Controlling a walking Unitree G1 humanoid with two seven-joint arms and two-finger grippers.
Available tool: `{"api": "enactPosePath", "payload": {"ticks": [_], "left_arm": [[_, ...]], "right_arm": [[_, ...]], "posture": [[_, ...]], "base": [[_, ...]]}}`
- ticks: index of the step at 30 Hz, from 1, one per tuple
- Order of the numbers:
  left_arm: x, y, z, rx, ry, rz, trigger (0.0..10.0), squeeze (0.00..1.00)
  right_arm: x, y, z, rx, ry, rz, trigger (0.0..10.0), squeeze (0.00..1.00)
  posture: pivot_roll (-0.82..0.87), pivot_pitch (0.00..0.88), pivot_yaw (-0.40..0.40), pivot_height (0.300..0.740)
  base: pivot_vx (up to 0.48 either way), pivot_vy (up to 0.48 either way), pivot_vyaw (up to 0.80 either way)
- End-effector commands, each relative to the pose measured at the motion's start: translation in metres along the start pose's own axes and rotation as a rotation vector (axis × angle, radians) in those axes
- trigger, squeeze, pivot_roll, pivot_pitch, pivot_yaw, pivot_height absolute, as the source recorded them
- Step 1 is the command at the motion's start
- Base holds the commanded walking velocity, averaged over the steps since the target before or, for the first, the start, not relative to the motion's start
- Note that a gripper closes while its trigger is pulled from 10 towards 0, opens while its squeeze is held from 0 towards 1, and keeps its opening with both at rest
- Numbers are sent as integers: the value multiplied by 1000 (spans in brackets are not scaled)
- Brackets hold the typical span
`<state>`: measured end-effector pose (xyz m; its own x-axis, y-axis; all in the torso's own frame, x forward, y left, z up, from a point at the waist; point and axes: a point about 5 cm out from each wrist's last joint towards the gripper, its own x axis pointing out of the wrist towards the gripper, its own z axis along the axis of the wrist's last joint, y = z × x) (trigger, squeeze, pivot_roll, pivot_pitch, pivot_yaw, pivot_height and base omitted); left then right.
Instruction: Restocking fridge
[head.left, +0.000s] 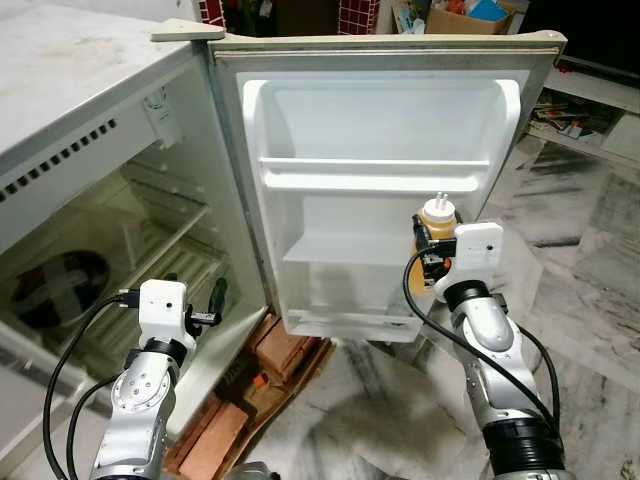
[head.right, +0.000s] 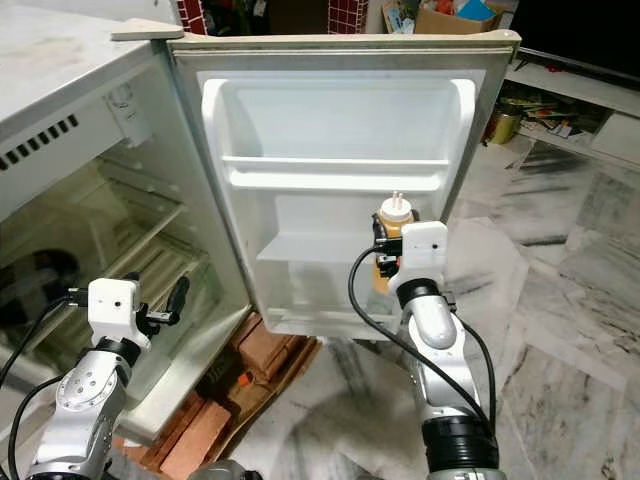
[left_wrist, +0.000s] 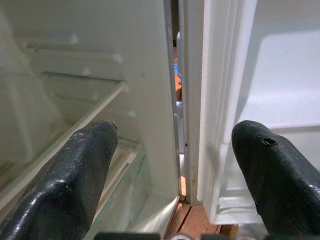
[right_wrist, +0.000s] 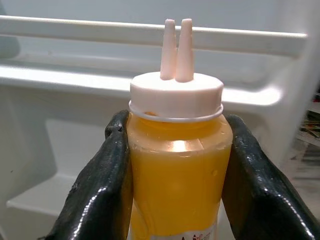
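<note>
Standing before us is the open fridge (head.left: 90, 150), its pale cabinet on our left with a wire shelf (head.left: 165, 255) and glass shelf inside, and its door (head.left: 385, 190) swung wide so that the white inner liner faces us. Across the door we see an upper door shelf (head.left: 375, 175) and a lower door shelf (head.left: 350, 322) near the bottom edge. Under the fridge's front corner we see a stack of reddish bricks (head.left: 250, 385) resting on the grey-veined marble floor (head.left: 590, 300). Our right arm reaches up toward the door, and our right gripper (right_wrist: 172, 155) is clamped on a yellow squeeze bottle (right_wrist: 175, 175), one black finger pressed against each side of it just below the cap. We hold the bottle upright in front of the door's lower right part, beneath the upper door shelf; we cannot tell whether it touches the liner. Its white cap (right_wrist: 176, 95) carries two thin nozzles (right_wrist: 177, 50) standing side by side. Our left gripper (left_wrist: 175, 170) hovers low near the hinge side, where cabinet and door meet, with its fingers (left_wrist: 75, 170) spread wide apart and nothing between them.
</note>
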<state>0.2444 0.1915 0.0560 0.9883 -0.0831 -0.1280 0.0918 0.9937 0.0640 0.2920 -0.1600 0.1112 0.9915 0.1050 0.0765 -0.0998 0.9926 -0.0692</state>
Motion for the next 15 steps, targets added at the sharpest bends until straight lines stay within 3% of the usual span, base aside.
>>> {"api": "enactPosePath", "payload": {"ticks": [1,4,15], "left_arm": [[1,1,2,-3,-9,-1,10000,0],[1,0,2,-4,-10,-3,10000,0],[1,-2,2,-18,-9,-2,10000,0]], "right_arm": [[-1,1,4,-1,-19,13,10000,0],[-2,3,2,9,-8,31,10000,0],[-5,9,-2,33,19,80,10000,0]], "posture": [[53,0,24,740],[52,0,24,740],[54,0,21,740]], "base": [[360,0,0],[323,0,0],[0,0,0]]}}
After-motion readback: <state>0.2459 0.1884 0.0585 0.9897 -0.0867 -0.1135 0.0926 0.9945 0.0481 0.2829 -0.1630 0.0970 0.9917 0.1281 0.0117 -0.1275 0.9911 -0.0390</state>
